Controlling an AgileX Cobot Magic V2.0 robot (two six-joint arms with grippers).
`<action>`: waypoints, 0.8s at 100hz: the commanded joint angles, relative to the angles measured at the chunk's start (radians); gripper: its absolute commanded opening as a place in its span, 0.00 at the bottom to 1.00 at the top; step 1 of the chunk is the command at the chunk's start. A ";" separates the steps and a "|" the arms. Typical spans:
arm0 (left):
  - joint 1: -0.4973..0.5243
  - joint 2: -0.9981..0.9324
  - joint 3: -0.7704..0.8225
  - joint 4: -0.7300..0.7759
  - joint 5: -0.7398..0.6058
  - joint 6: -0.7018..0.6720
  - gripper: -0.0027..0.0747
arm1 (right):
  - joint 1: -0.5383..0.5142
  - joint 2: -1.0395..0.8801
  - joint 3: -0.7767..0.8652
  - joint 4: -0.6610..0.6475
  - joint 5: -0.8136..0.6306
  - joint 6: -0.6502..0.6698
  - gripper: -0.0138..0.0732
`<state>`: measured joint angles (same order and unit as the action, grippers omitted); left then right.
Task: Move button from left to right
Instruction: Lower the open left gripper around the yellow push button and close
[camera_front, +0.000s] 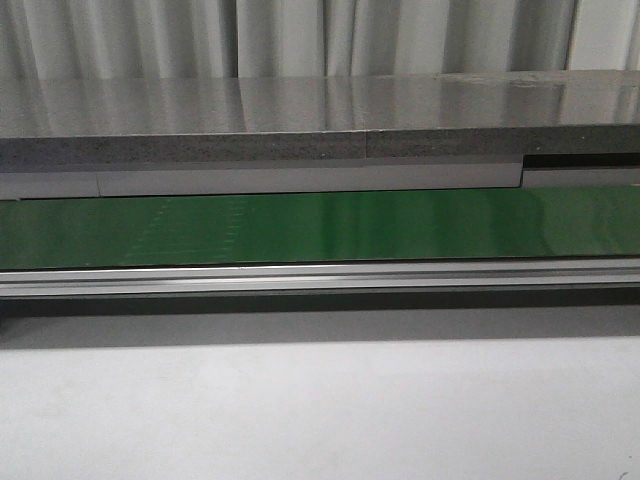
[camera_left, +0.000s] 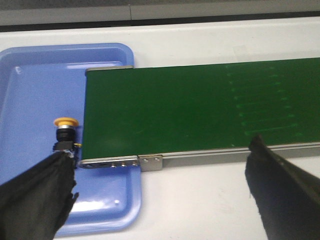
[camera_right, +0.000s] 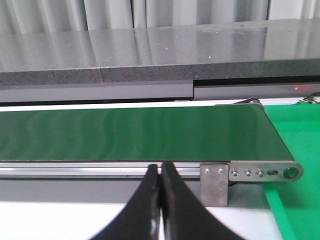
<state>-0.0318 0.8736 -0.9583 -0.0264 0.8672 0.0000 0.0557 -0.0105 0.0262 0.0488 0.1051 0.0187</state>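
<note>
Left gripper (camera_left: 160, 195): black fingers (camera_left: 35, 200) spread wide, nothing between them, poised above white table (camera_left: 200, 200) at end of green belt (camera_left: 200, 110). Button (camera_left: 65, 132): yellow-orange head on black body, upright in blue tray (camera_left: 30, 85), just beside belt's end roller and near one left finger; contact with that finger cannot be told. Right gripper (camera_right: 160, 200): fingers pressed together, holding nothing, in front of belt's aluminium side rail (camera_right: 100, 170). Front view: belt only, neither gripper visible.
</note>
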 joint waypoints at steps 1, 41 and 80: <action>-0.003 0.083 -0.100 0.051 -0.042 -0.006 0.88 | 0.002 -0.019 -0.016 -0.013 -0.086 -0.001 0.08; 0.300 0.387 -0.245 0.052 -0.083 0.000 0.85 | 0.002 -0.019 -0.016 -0.013 -0.086 -0.001 0.08; 0.444 0.749 -0.312 -0.110 -0.094 0.099 0.85 | 0.002 -0.019 -0.016 -0.013 -0.086 -0.001 0.08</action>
<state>0.3959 1.5866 -1.2087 -0.1013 0.8124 0.0925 0.0557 -0.0105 0.0262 0.0488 0.1051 0.0187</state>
